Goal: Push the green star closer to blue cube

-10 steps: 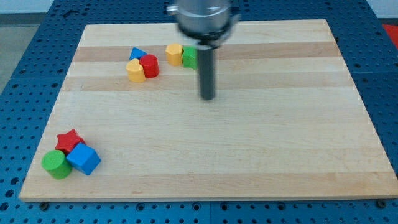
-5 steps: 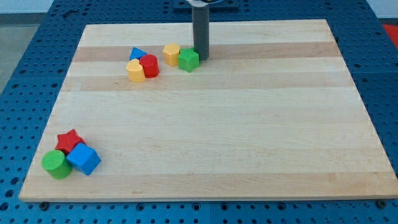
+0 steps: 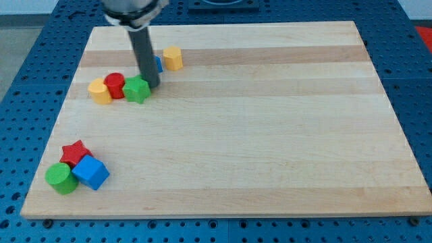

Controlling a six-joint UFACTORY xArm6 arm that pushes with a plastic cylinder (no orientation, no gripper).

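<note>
The green star lies at the upper left of the board, touching a red block on its left. My tip rests against the star's right side, just above it. The blue cube sits far below at the lower left, well apart from the star. A red star and a green cylinder touch the cube.
A yellow block sits left of the red block. A blue block shows partly behind the rod, with a yellow block to its right. The wooden board ends near the lower-left cluster.
My tip swept left and down, pushing the green star left and down against the red block. The red and yellow blocks shifted left and down; the blue block and other yellow block were displaced.
</note>
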